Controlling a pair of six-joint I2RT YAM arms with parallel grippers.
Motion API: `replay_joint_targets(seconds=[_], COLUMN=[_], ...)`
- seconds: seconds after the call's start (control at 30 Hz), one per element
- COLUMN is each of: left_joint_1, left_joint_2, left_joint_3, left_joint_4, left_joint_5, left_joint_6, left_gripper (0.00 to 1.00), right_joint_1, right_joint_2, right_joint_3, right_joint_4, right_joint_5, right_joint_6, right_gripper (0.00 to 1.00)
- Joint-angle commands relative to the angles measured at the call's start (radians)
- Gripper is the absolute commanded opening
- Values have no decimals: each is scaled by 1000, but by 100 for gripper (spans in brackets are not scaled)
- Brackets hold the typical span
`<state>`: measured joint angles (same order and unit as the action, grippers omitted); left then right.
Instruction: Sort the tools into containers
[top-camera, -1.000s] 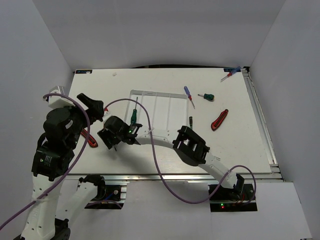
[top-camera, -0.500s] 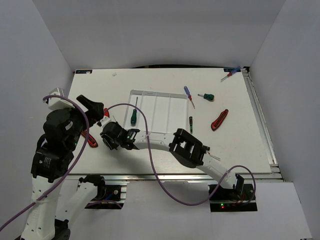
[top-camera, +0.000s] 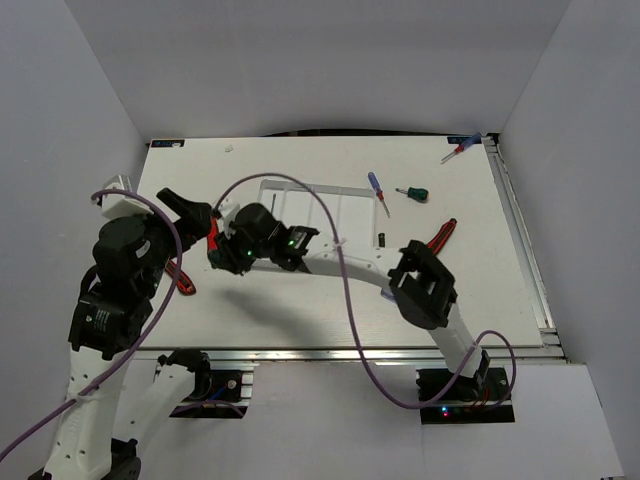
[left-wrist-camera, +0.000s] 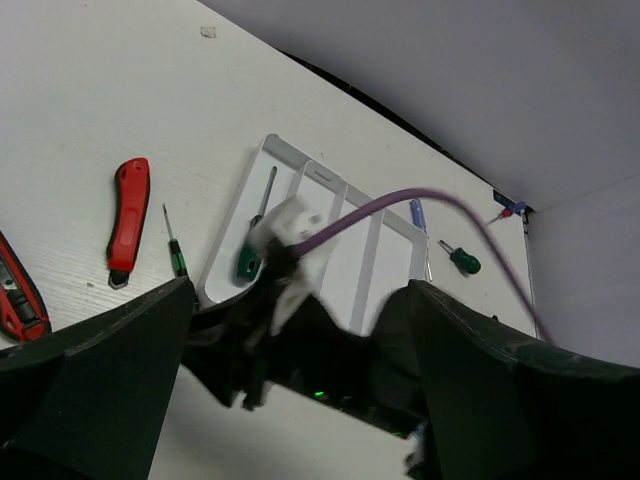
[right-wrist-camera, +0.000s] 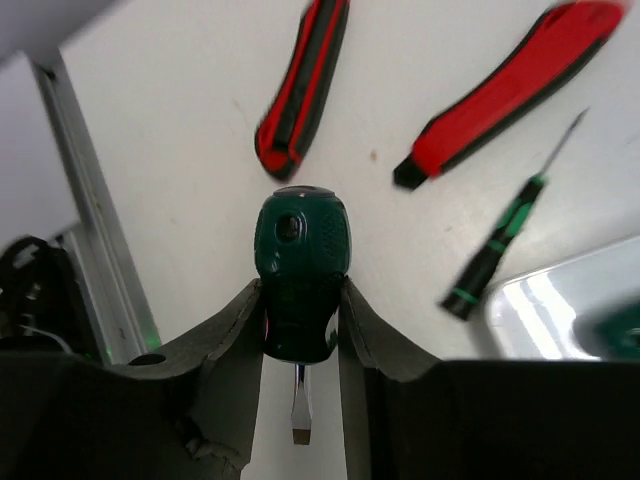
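Stubby green-handled screwdriver sits clenched in the right gripper, held above the table just left of the shallow white plastic tray. Best move, prob.: swing over the rim, then release low in the leftmost compartment beside the longer green-handled screwdriver. Below lie a red utility knife, a red-and-black tool & a thin green-banded driver. Left gripper, fingers spread & empty, hovers close; a purple cable arcs over the tray.

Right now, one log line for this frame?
right tool: shut on stubby green screwdriver, left of tray | left tool: open, empty | tray: long green screwdriver in leftmost compartment
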<state>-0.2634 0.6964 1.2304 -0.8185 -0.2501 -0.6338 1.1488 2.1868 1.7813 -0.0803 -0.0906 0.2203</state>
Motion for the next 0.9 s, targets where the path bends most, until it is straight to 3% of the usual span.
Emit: replay_joint_targets(seconds=[0.0,0.17,0.33,0.67,0.87], left_joint_1=[4,4,4,4,4], left_joint_2=[0,2,-14,-43,-15], left_joint_3=[-38,-85,-101,-157,-164], left_joint_4=[45,79,78,74,74], left_joint_5=[32,57,71,92,101], left_joint_6=[-14,-17,-17,-53,-56], left_gripper=[98,98,98,98,98], right_joint_1=[-47,-98,-164,-242,-261], right_joint_2=[-137,-131,-47,62,113], right_joint_3=[-37,-92,-7,61,107], right_joint_4=[102,105,82,119,129], right_joint_5=[-38,75,227,293,285], right_joint_6=[-27,-3,45,50,74], right_gripper=[0,0,6,12,21])
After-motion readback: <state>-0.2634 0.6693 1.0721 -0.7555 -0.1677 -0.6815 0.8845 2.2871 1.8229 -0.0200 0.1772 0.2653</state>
